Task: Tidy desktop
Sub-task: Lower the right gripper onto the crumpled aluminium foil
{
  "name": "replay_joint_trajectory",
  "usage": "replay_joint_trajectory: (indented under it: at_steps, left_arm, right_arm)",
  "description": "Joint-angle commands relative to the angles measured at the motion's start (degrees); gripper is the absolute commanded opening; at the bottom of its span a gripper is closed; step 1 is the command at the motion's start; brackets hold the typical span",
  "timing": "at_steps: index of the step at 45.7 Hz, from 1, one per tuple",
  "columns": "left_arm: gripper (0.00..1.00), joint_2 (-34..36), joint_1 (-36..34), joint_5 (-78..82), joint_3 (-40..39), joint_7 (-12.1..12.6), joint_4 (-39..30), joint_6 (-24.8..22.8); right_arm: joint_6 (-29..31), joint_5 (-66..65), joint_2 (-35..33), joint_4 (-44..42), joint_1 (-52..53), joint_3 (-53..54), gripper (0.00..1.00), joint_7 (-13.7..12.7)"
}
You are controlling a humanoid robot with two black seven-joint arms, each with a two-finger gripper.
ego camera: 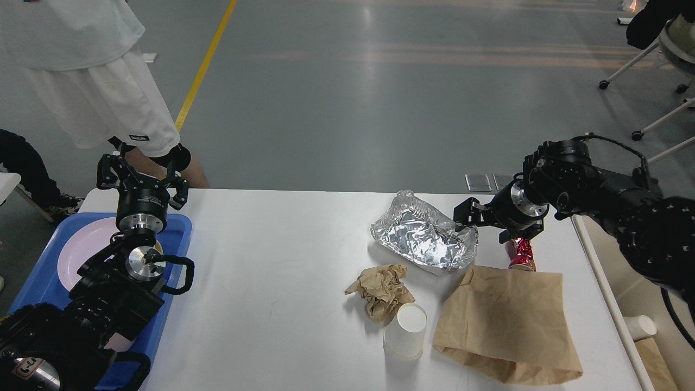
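Hovering beside the foil tray (425, 237), right gripper (471, 216) spread wide, empty

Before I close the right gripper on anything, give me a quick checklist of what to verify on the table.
1. Right gripper open: ok, fingers spread, nothing held.
2. Right gripper lined up on one item: cannot tell; it sits at the foil tray's right edge, with the crushed red can just below the wrist.
3. Can free to lift: not ok; its lower end is hidden behind the paper bag, so it may be pinned.
4. Bin reachable: ok, it stands right off the desktop's right edge.
5. Left gripper out of the way: ok, open over the blue tray.
6. Paper cup and crumpled paper left to clear: not ok.
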Motion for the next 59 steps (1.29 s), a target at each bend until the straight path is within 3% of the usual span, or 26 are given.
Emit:
replay_joint_trajectory:
  at_steps: [1, 10, 22, 39, 45, 50, 54, 59]
  left_arm:
    - [0.96, 0.0, 0.0, 0.0, 0.0, 0.0, 0.0, 0.0]
    - [0.96, 0.0, 0.1, 0.0, 0.0, 0.0, 0.0, 0.0]
    - [0.96, 0.0, 0.0, 0.0, 0.0, 0.0, 0.0, 0.0]
    - [0.96, 0.0, 0.0, 0.0, 0.0, 0.0, 0.0, 0.0]
    - [0.96, 0.0, 0.1, 0.0, 0.0, 0.0, 0.0, 0.0]
    - [0.96, 0.0, 0.0, 0.0, 0.0, 0.0, 0.0, 0.0]
    - [0.96, 0.0, 0.0, 0.0, 0.0, 0.0, 0.0, 0.0]
    - [0.96, 0.0, 0.0, 0.0, 0.0, 0.0, 0.0, 0.0]
  right_arm:
    - [-2.7, 0.0, 0.0, 0.0, -1.6, 0.1, 1.0, 0.0]
    - [-9.0, 0.3, 0.1, 0.3, -4.1, 0.6, 1.0, 0.1]
    - [-23.1, 0.3, 2.1, 1.2, -10.7, 0.6, 1.0, 0.3]
    - [-28.6, 0.3, 4.0, 1.2, -12.4, 0.5, 0.98, 0.4]
    - [-29.1, -0.3, 4.7, 1.2, -12.9, -0.2, 0.71, 0.4]
    - [-29.1, -0.3, 5.2, 1.2, -13.0, -0.5, 0.56, 0.4]
    - [-29.3, -0.2, 6.0, 1.3, -14.1, -0.3, 0.32, 0.4]
    - [-30.5, 0.0, 6.2, 1.2, -14.8, 0.4, 0.14, 0.4]
